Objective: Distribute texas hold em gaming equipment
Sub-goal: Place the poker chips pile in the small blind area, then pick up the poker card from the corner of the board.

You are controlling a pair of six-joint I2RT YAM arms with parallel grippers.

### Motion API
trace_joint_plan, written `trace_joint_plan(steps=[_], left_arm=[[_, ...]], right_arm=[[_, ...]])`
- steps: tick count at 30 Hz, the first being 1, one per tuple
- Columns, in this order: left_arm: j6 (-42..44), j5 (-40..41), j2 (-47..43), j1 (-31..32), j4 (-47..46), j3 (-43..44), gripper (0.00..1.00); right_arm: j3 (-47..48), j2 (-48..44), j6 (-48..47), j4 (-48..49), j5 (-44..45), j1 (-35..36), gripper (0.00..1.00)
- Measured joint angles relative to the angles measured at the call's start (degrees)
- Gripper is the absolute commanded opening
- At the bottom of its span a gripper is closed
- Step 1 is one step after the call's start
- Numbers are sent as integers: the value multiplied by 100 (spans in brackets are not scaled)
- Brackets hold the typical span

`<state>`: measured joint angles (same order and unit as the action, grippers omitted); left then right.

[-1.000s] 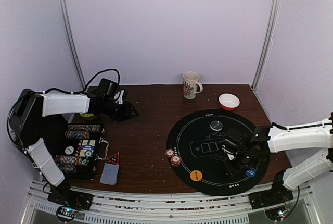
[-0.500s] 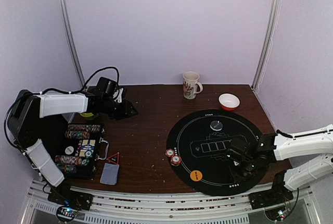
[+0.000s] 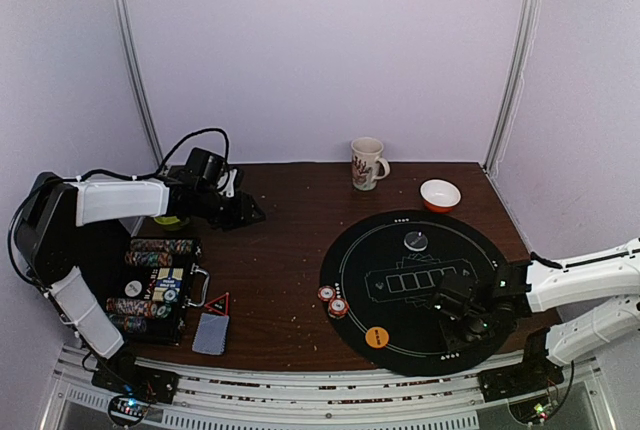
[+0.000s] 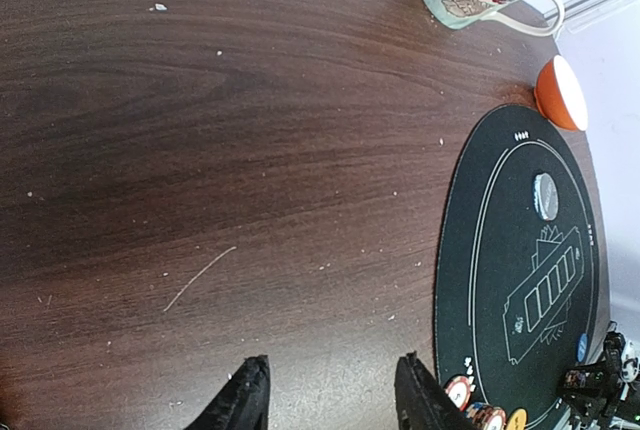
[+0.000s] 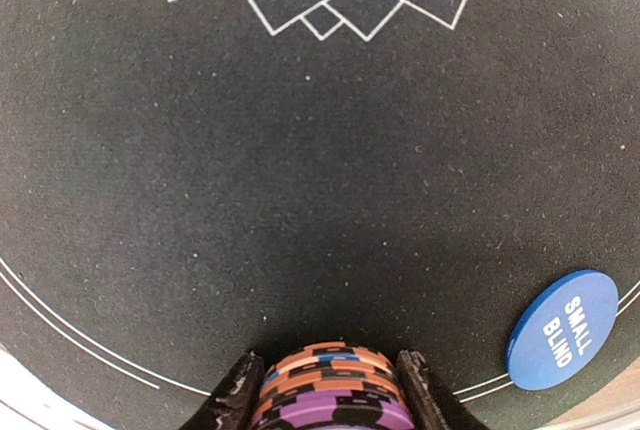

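My right gripper [image 3: 462, 322] is low over the near right part of the black round mat [image 3: 380, 260]. In the right wrist view it [image 5: 328, 368] is shut on a stack of orange and purple poker chips [image 5: 330, 390]. The blue "SMALL BLIND" button [image 5: 562, 328] lies on the mat just to its right. The orange button [image 3: 376, 336] and the clear-grey button [image 3: 416, 240] lie on the mat. Red-and-white chips [image 3: 333, 301] sit at the mat's left edge. The grey-blue cards [image 3: 210, 333] lie at the near left. My left gripper [image 3: 250, 215] is open and empty over bare wood [image 4: 330, 400].
An open chip case [image 3: 155, 285] stands at the left, with a small red triangle [image 3: 217, 302] beside it. A white patterned mug [image 3: 367, 163] and an orange-and-white bowl [image 3: 440, 194] stand at the back.
My right gripper has moved toward the near edge of the mat and dropped lower, now covering the blue button in the top view. The left arm has hardly moved.
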<state>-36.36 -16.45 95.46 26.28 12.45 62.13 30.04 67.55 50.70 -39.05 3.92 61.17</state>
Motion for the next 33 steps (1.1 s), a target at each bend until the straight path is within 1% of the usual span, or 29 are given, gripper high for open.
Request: trace_joint_plan(steps=[3, 5, 7, 10, 11, 14, 17, 21, 24, 28, 30, 32, 33], left_arm=[[13, 15, 0, 0, 15, 0, 45], [22, 22, 0, 0, 15, 0, 45], [37, 22, 0, 0, 20, 0, 45], [55, 33, 0, 0, 59, 0, 45], [59, 39, 0, 0, 74, 0, 45], [101, 63, 0, 0, 138, 13, 45], [166, 118, 0, 0, 201, 52, 45], [271, 254, -2, 0, 337, 168, 45], [374, 382, -42, 0, 503, 269, 45], [538, 629, -273, 0, 863, 404, 46], [643, 789, -452, 0, 1069, 507, 53], [748, 962, -597, 0, 1314, 656, 55], [800, 1086, -671, 0, 1508, 787, 58]], right_arm=[[0, 2, 76, 24, 13, 0, 57], [0, 0, 109, 50, 22, 11, 63], [4, 0, 133, 74, 24, 17, 72], [48, 0, 136, 90, -4, 28, 97], [59, -4, 184, 83, -7, 31, 100], [251, -24, 109, -138, 63, 31, 100], [651, -109, 68, -361, 240, 31, 100], [1403, -210, -52, -715, 730, 4, 100], [1871, -238, -310, -826, 1067, -57, 100], [2455, -262, -918, -616, 1598, -122, 100], [2627, -332, -1331, -304, 1915, -146, 100], [2673, -433, -1738, 20, 2068, -208, 100], [2677, -487, -1928, 201, 2111, -260, 100]])
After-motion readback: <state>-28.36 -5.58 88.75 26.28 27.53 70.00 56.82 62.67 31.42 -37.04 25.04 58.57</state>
